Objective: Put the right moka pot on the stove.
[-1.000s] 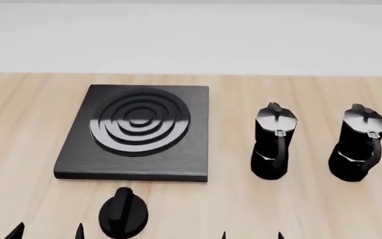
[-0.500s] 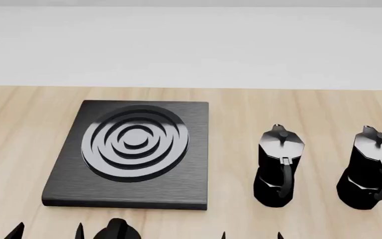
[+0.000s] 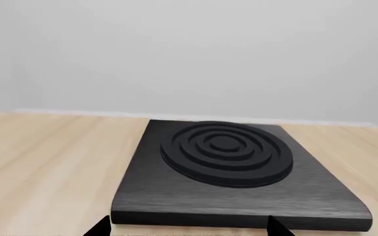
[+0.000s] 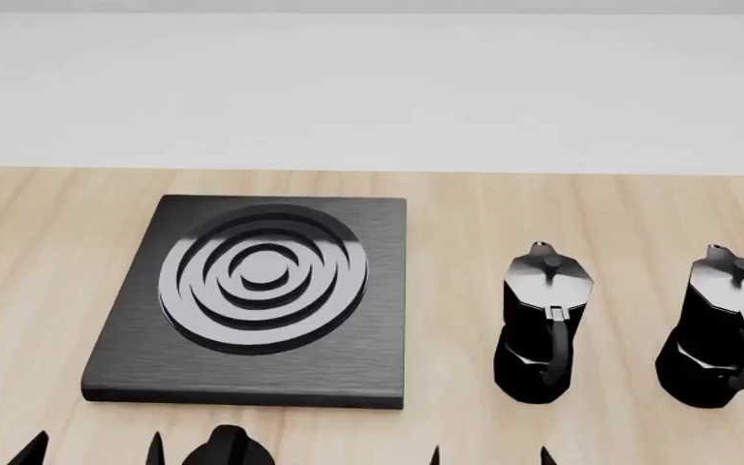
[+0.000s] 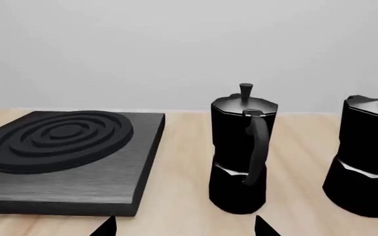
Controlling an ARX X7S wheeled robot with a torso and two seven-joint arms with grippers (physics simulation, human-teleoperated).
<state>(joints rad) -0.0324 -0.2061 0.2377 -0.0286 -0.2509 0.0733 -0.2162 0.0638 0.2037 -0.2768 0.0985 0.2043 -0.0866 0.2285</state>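
The right moka pot (image 4: 724,329) stands upright on the wooden table at the far right, black and faceted, with its handle toward me; the right wrist view catches it at the edge (image 5: 369,152). A twin pot (image 4: 542,325) (image 5: 241,147) stands to its left. The stove (image 4: 256,291) (image 3: 228,167) (image 5: 64,157), a flat black slab with ringed burner, lies left of both pots. My left gripper (image 4: 92,453) (image 3: 187,228) is open in front of the stove. My right gripper (image 4: 491,457) (image 5: 185,228) is open, short of the twin pot, holding nothing.
A round black knob (image 4: 224,446) sits on the table (image 4: 449,213) just in front of the stove, between my two grippers. A pale wall rises behind the table's far edge. Bare wood lies between the stove and the pots.
The head view has shifted since a second ago: stove and pots now sit lower in the picture and the knob is half cut off. Nothing differs over the last half second.
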